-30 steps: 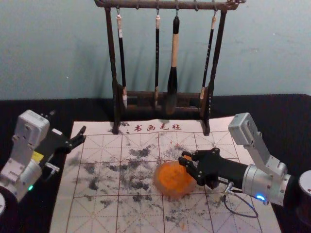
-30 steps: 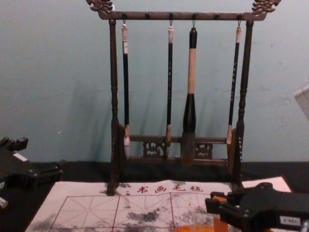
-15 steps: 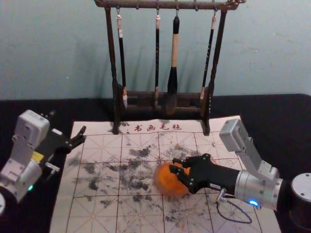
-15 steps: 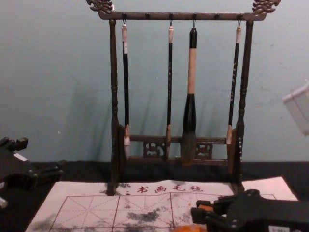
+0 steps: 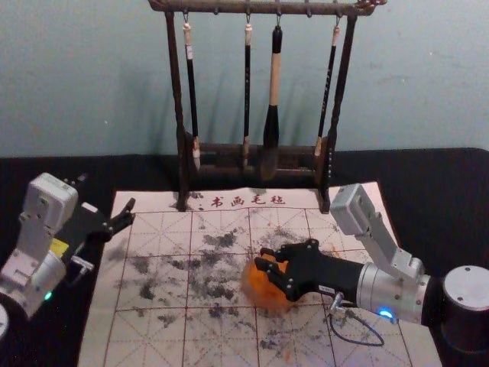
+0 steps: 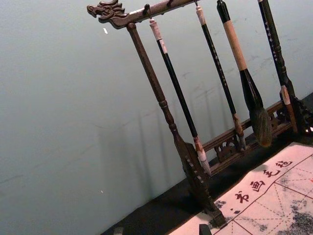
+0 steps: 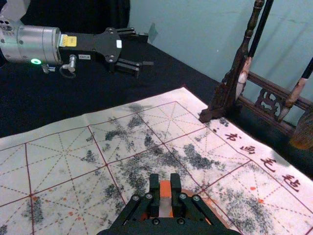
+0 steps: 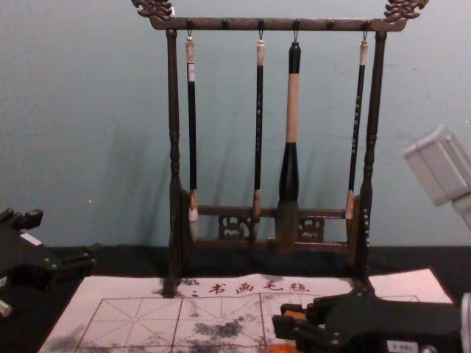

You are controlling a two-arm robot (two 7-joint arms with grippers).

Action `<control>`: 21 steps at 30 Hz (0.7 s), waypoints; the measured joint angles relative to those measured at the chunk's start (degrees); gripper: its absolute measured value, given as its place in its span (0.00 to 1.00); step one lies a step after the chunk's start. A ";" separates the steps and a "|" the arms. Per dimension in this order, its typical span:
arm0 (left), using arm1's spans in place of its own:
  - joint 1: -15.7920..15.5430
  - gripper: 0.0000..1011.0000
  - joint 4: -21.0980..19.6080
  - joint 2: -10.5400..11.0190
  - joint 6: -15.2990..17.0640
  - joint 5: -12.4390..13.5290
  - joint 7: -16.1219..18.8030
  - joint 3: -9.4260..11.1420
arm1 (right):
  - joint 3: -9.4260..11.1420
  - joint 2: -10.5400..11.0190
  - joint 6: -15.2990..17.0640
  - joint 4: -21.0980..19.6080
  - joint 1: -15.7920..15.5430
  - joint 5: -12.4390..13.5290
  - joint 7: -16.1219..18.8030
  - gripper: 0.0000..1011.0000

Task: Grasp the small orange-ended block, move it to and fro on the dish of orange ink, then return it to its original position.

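Since I'm running this remotely, here's where it's at: right gripper (image 5: 262, 257) is right of centre in the head view, its tips over the orange dish (image 5: 263, 293), and the jaws are closed down to the width of the little block (image 7: 165, 199), which sits pinched between them, orange end showing. Whether it's actually touching the ink I can't tell, the fingers hide that bit. Left gripper (image 8: 62, 237) is parked low at the left edge of the chest view, jaws well apart, nothing in them.

I'd call this the to-and-fro inking step. Next I'd want short, level strokes inside the rim with a steady grip; press too hard and the dish could skid on the felt mat (image 5: 157, 336). Then lift and carry the block back to its spot
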 joint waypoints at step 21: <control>0.00 0.99 0.00 0.00 0.00 0.00 0.00 0.00 | -0.43 -1.88 -0.43 4.27 2.51 -1.37 -0.86 0.09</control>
